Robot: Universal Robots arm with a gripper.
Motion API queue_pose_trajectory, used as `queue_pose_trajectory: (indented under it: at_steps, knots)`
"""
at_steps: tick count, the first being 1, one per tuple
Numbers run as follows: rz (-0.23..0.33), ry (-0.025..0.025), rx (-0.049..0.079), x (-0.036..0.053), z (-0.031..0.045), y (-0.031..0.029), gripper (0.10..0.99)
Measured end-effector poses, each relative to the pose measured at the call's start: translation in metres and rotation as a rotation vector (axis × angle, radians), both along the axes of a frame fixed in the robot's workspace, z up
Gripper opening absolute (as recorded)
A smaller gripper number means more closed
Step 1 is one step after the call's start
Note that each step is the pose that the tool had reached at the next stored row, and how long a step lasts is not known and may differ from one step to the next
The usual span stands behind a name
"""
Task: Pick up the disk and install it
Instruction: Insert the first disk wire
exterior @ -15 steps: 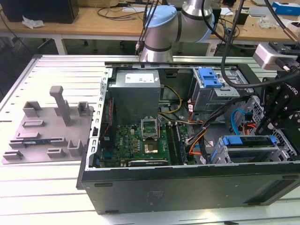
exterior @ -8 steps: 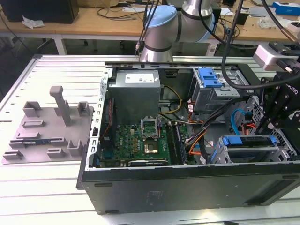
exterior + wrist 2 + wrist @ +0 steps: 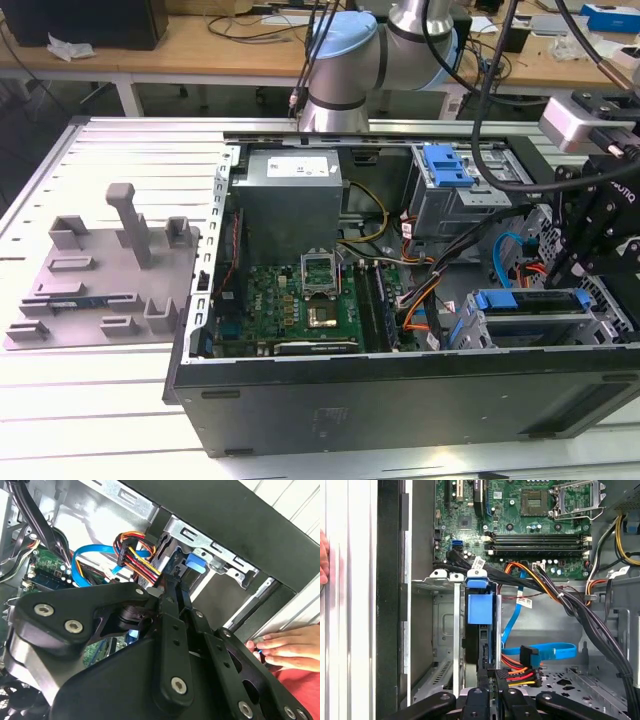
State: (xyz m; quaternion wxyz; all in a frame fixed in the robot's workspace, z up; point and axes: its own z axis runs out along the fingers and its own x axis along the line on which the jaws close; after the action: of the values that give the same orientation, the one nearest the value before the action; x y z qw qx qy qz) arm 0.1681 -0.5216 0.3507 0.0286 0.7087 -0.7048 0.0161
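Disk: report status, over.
Gripper at the drive cage, on the disk. Disk edge-up in its slot. Cable bundle close beside; a hand at the case.

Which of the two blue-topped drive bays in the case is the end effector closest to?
The one at the case's front edge, directly below the end effector; the other bay sits at the back.

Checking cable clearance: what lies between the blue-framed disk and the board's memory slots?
In the first wrist view, a bundle of black cables crosses between the disk and the memory slots.

Disk [image 3: 481, 609] carrier blue; motherboard [image 3: 530, 525] green; SATA cable [image 3: 545, 652] light blue; power wires [image 3: 517, 675] red, orange, yellow; case wall [image 3: 400, 400] black.
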Motion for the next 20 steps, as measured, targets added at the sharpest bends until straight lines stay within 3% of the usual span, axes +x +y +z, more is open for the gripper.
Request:
queue_pose_trajectory:
  at_steps: [10,20]
  knots:
    - [-0.009,-0.0035,0.0,-0.0006,0.0,-0.0002,0.169]
    - [-0.017,-0.0035,0.0,-0.0008,0.0,-0.0002,0.169]
